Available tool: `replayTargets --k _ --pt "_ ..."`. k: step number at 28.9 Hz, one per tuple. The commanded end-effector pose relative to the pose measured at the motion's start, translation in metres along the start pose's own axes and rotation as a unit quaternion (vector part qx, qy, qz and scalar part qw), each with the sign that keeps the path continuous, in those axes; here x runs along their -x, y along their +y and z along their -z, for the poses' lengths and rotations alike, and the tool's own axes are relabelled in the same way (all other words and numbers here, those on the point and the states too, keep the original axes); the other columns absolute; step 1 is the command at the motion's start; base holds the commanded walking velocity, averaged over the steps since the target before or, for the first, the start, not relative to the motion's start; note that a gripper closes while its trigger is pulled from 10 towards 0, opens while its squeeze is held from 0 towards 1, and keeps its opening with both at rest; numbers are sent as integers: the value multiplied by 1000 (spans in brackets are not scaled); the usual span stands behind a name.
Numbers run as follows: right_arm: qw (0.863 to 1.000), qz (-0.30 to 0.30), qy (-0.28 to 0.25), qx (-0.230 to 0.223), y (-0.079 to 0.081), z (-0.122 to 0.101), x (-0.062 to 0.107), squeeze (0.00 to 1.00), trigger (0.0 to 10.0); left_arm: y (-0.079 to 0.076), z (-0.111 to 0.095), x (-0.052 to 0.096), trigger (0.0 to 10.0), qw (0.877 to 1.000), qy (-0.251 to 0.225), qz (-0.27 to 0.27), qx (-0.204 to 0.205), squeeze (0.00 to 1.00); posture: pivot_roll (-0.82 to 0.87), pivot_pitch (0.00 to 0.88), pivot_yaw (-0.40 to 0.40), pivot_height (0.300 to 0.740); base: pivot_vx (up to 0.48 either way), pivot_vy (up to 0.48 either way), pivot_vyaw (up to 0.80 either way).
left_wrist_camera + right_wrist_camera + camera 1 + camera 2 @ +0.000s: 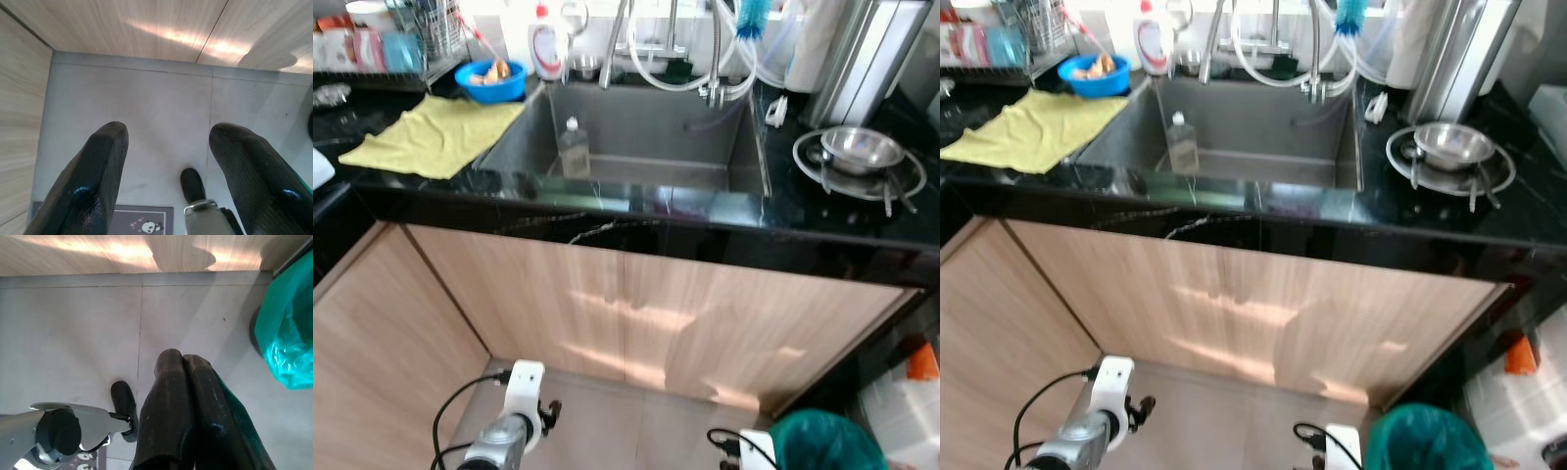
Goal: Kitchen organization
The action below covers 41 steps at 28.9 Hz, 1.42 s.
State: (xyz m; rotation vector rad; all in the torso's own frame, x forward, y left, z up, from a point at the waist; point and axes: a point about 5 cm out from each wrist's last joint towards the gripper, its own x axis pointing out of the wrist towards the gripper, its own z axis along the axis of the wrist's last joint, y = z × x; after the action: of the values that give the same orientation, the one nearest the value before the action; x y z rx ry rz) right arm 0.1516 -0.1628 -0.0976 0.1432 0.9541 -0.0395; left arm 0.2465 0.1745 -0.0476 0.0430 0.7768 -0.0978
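A steel sink (636, 127) is set in the black counter (822, 211) in front of me. A clear plastic bottle (574, 147) stands upright inside it. A yellow cloth (435, 135) lies on the counter to the left, with a blue bowl (490, 78) of food scraps and a dish soap bottle (546, 44) behind it. On the right a steel bowl (860, 149) rests on a round plate (906, 181) with utensils. My left gripper (166, 147) hangs low over the floor, open and holding nothing. My right gripper (182, 357) also hangs low, shut on nothing.
Wooden cabinet doors (636, 313) run below the counter, with a side panel (372, 323) on the left. A bin with a teal bag (827, 441) stands by my right arm. A dish rack (382, 44) is at the back left. Faucet hoses (705, 69) hang over the sink.
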Motion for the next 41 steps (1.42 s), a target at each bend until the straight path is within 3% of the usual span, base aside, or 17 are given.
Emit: replayTargets --k 1,24,41 --pt "1000 -1 4 -2 2 2 0 0 10000 -1 2 0 10000 1000 5 3 -15 0 -71 0 50 740 0 0 0" --pt "1000 5 2 -1 2 2 0 0 10000 -1 5 1 10000 1000 10 8 -20 0 -70 0 51 740 21 0 -59" --pt "998 25 -50 27 -1 -8 1 0 10000 6 17 4 10000 999 34 -5 -12 0 -71 0 41 740 42 0 0"
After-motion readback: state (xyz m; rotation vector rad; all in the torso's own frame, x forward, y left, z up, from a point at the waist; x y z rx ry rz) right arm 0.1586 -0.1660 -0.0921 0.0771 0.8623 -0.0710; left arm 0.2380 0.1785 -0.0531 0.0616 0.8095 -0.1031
